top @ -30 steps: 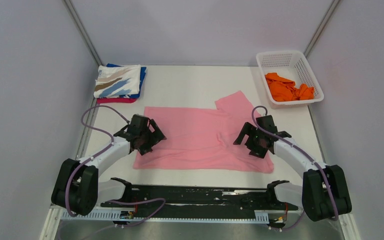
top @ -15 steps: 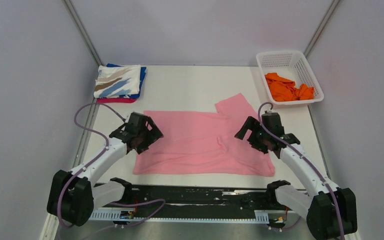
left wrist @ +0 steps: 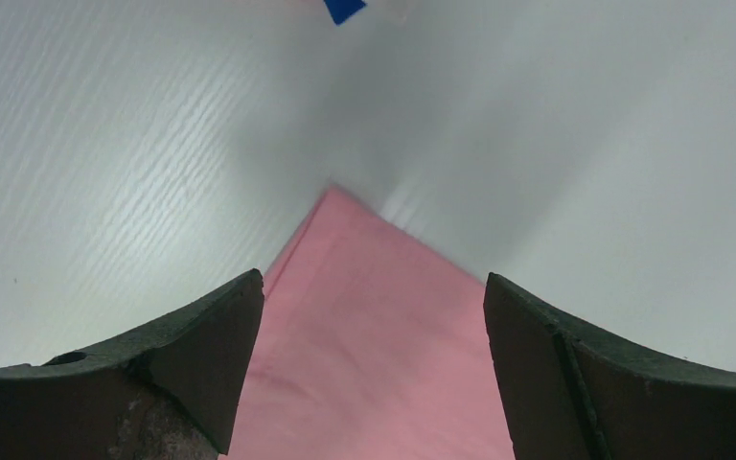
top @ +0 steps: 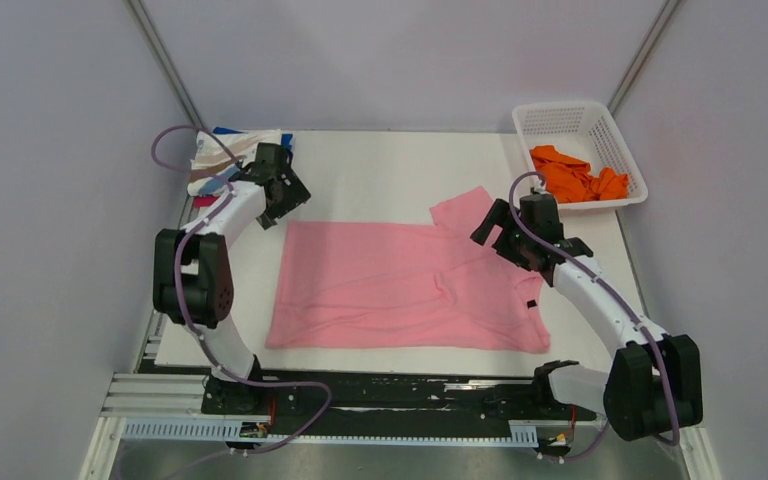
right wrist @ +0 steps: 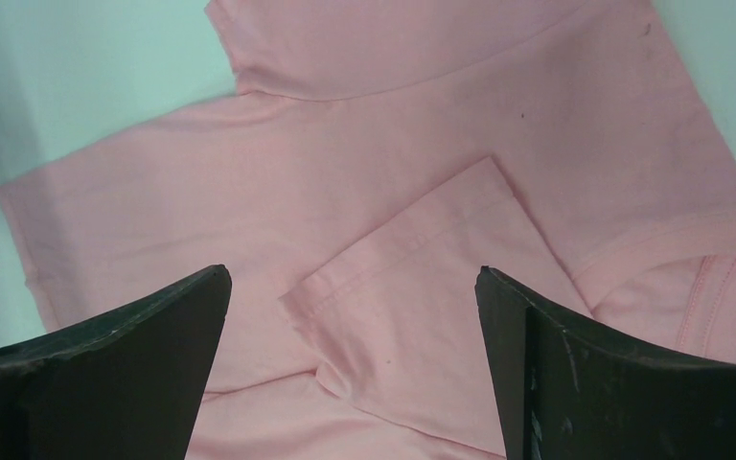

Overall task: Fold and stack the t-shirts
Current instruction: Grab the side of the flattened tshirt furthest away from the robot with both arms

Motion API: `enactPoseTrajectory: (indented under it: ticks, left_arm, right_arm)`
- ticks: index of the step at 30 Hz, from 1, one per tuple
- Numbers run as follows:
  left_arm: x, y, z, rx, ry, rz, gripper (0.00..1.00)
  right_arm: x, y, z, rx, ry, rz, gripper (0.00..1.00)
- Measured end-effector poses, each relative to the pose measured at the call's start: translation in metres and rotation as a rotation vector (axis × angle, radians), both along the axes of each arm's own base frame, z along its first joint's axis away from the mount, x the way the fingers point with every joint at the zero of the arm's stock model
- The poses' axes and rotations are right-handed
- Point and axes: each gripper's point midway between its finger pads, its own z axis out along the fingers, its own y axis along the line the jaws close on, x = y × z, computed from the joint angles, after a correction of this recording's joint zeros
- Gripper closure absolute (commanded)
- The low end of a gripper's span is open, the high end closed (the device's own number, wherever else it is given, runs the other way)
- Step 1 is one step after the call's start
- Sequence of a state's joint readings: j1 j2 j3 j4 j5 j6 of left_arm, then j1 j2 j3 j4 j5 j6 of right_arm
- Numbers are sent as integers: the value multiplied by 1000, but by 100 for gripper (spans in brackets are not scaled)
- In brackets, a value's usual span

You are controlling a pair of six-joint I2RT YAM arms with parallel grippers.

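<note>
A light pink t-shirt [top: 390,285] lies spread flat in the middle of the table, one sleeve [top: 465,208] sticking out at the far right. My left gripper [top: 285,200] hangs open over the shirt's far left corner [left wrist: 374,374], nothing between its fingers. My right gripper [top: 495,238] is open above the shirt's right side, where a sleeve [right wrist: 412,287] lies folded inward on the body. A folded stack of t-shirts [top: 232,160], white streaked on top of blue and magenta, sits at the far left. An orange t-shirt [top: 572,175] lies crumpled in the basket.
The white lattice basket [top: 560,108] stands at the far right corner. The left arm's cable [top: 165,140] loops over the stack. Walls close in the table on three sides. A blue edge [left wrist: 343,8] of the stack shows at the top of the left wrist view.
The left arm swung from the shirt's near left side out to its far left corner beside the stack. The right gripper moved farther back along the right side. The shirt lies about as flat as before.
</note>
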State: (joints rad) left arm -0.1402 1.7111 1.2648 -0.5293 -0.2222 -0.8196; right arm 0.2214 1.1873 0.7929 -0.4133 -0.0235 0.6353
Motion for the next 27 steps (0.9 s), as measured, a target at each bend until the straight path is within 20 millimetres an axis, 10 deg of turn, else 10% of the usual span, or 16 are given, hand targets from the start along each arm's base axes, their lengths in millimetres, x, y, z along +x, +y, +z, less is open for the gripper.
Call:
enactPoseTrajectory:
  ticks: [12, 27]
  left_arm:
    - [29, 19, -73, 101, 208, 3, 32]
    - [28, 17, -76, 131, 256, 14, 44]
  right_arm:
    - [13, -15, -33, -50, 99, -15, 0]
    - [14, -23, -46, -59, 139, -29, 0]
